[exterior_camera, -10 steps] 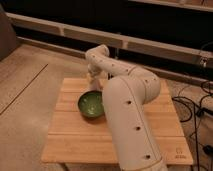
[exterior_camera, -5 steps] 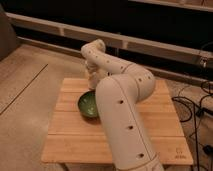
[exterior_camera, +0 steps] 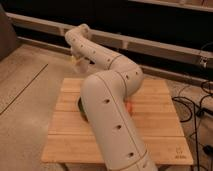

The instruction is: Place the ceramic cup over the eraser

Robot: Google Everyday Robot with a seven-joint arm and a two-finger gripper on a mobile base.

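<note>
**Inspection: arm blocks most of the work area; cup not sighted**

1. The robot arm [exterior_camera: 112,120] takes up the middle of the view. Its thick white upper link rises from the bottom edge, bends at an elbow above the counter's far side, and its forearm reaches up and to the left.
2. The wooden slatted counter [exterior_camera: 160,125] sits under the arm. The arm hides the counter's centre.
3. A concrete floor [exterior_camera: 25,85] lies to the left. A pale ledge [exterior_camera: 165,47] runs along the dark wall behind.
4. Black cables [exterior_camera: 192,107] trail on the floor, right of the counter.
5. 1 sliver of a green bowl [exterior_camera: 80,107] shows on the counter at the left edge of the upper link. The rest of the bowl is covered.
6. 1 small orange object [exterior_camera: 130,106] shows on the counter at the link's right edge. What it is cannot be told.
7. The gripper [exterior_camera: 77,58] hangs below the wrist, past the counter's far left corner and above its surface. The jaws are together.
8. The ceramic cup cannot be made out. A pale yellowish patch at the jaws is too unclear to name, so where the cup lies relative to the jaws cannot be told.
</note>
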